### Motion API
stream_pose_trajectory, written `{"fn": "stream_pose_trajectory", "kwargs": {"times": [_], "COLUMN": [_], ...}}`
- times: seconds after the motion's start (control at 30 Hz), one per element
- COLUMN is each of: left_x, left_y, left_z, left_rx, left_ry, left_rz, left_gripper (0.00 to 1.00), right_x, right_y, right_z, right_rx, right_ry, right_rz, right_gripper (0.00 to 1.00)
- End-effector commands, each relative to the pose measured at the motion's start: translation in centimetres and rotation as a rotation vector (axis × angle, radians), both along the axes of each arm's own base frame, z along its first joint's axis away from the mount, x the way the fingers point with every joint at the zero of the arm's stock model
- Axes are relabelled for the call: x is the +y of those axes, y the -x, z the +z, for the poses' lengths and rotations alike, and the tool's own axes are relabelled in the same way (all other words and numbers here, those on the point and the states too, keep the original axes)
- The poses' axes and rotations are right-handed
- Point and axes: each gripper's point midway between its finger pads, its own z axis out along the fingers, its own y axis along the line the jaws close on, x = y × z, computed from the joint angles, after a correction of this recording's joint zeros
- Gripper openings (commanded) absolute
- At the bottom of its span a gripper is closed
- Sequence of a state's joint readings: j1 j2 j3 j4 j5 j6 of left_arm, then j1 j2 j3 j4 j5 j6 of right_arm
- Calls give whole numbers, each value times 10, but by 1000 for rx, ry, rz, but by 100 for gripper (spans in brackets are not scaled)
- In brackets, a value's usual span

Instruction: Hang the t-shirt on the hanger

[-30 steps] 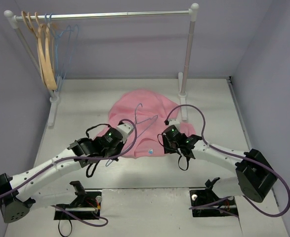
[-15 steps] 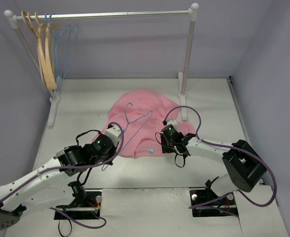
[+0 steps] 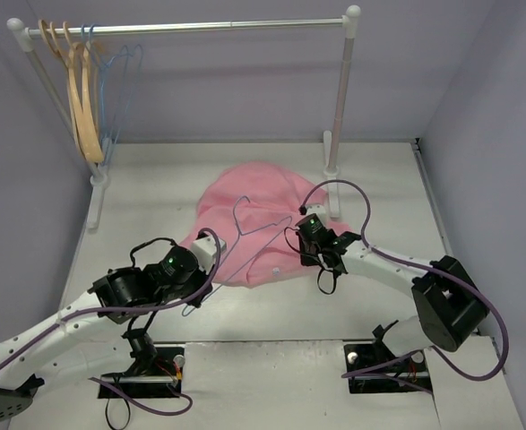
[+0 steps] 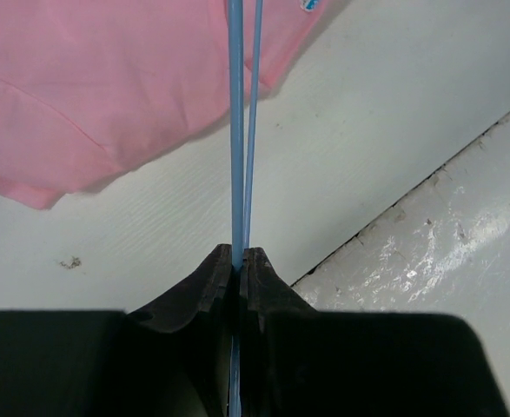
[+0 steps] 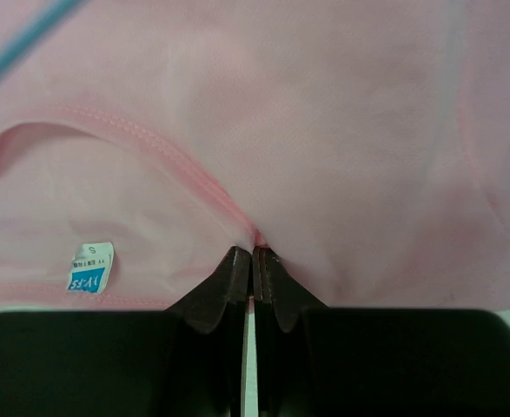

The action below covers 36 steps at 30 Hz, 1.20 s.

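The light pink t-shirt [image 3: 254, 202] lies flat mid-table, its neck opening toward the arms. My left gripper [image 3: 211, 245] is shut on the thin light-blue wire hanger [image 3: 249, 235], which slants over the shirt's near left part with its hook away from me. In the left wrist view the hanger [image 4: 237, 130] runs straight out from the left gripper [image 4: 239, 252] over the t-shirt [image 4: 107, 78]. My right gripper [image 5: 253, 252] is shut on the neckline seam of the t-shirt [image 5: 324, 130], a white label [image 5: 89, 278] to its left. In the top view the right gripper [image 3: 297, 252] sits at the shirt's near right edge.
A clothes rail [image 3: 191, 28] spans the back. Tan wooden hangers [image 3: 87, 107] and more blue wire hangers [image 3: 119, 85] hang at its left end. Its right post [image 3: 338, 116] stands just behind the shirt. Walls close in both sides. A seam [image 4: 411, 187] crosses the near tabletop.
The right gripper has closed on the shirt's neckline. The left arm drew back toward the near left with the hanger, which now lies more across the shirt.
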<state>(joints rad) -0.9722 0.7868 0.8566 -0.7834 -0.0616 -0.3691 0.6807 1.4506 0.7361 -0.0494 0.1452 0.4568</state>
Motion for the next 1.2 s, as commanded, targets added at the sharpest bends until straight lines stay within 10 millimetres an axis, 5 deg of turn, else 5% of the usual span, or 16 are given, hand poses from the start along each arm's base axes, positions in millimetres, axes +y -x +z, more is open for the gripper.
{"fn": "stream_pose_trajectory", "kwargs": {"times": [0.0,0.3,0.87,1.17], "left_x": [-15,-26,-27,-54], "left_y": [2,18,10,0], "left_z": [17,10,-6,9], "left_rx": [-41,14,35,6], "left_ry": [61,77,-5,105], "left_rz": [-90,-209,-206,-200], "left_gripper": [0,0,0,0], "right_x": [-8,-26,-31,-19], "right_y": [-27,-40,-48,-47], "right_z": [44,54,79,105], "right_rx": [-114,-137,-202,-239], "right_ry": [-8,18,9,-47], "right_rz": [-35,-52,-50,18], "right_gripper": [0,0,0,4]}}
